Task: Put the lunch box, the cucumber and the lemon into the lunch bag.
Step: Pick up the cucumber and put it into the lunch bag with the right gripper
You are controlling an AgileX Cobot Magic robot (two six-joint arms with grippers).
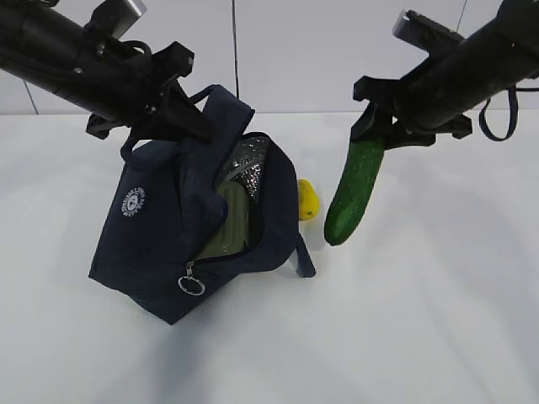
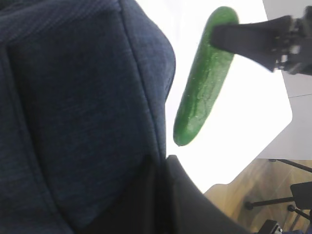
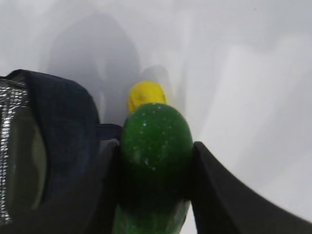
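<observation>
While gripped at its top, the cucumber (image 1: 354,192) hangs below the right gripper (image 1: 381,133).

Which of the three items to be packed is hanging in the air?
The cucumber, gripped by the right gripper; the lemon lies on the table, the lunch box sits inside the bag.

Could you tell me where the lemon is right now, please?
The lemon lies on the white table, right of centre in the exterior view, between the lunch bag and the hanging cucumber.

Left gripper (image 1: 168,105) fingers pinched closed and raised; right gripper (image 1: 379,126) fingers clamped, pointing downward.
</observation>
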